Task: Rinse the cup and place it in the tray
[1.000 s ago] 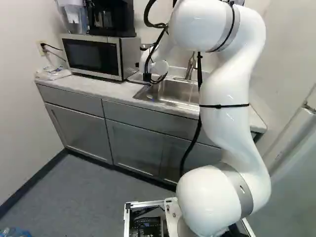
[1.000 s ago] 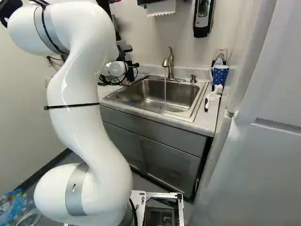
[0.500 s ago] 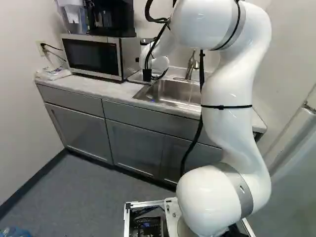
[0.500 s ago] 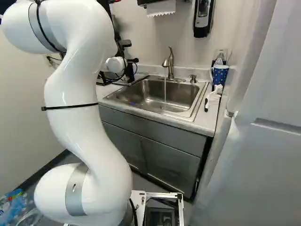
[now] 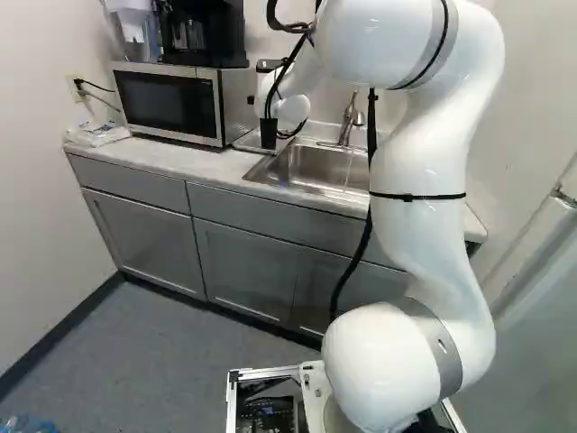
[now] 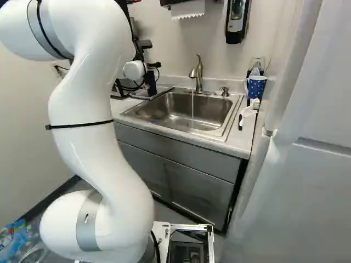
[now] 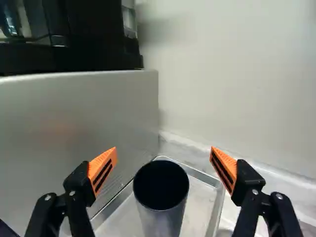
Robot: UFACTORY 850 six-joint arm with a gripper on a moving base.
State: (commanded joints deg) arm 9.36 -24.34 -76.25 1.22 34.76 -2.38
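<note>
Black cup (image 7: 163, 217) upright in metal tray (image 7: 201, 197) nr microwave (image 7: 74, 118), fingers (image 7: 103, 169) wide apart w/ no grip.

Dark cup (image 7: 162, 219), blue spotted mug (image 6: 256, 86)

Pretty chunky arm (image 5: 410, 244) from where I'm standing, glossy white, fat rounded joints (image 5: 379, 361), grey bands (image 5: 440, 347), thin black strap (image 5: 417, 196), black cable (image 5: 353, 262). Black fingers (image 7: 79, 185), silvery screws (image 7: 255, 191), dark-striped orange pads (image 7: 102, 170).
</note>
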